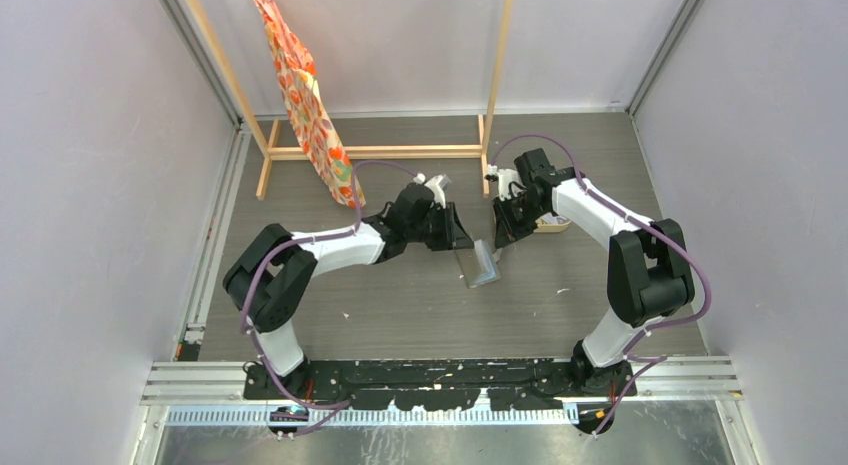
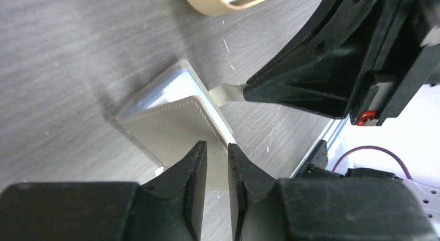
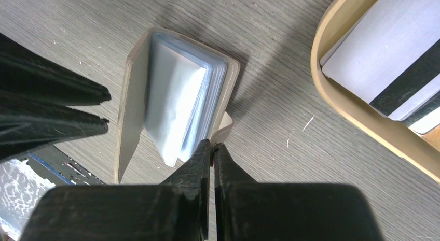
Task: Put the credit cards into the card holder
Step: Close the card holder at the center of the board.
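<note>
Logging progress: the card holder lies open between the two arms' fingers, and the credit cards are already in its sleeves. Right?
No. The credit cards lie in the beige tray, not in the sleeves, as the right wrist view shows. The card holder is indeed open between the left fingers and right fingers.

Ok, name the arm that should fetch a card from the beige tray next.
Right. The right claw, though pinching the grey card holder's tab, sits nearest the oval beige tray of striped cards; the left claw is closing on the holder's cover.
</note>
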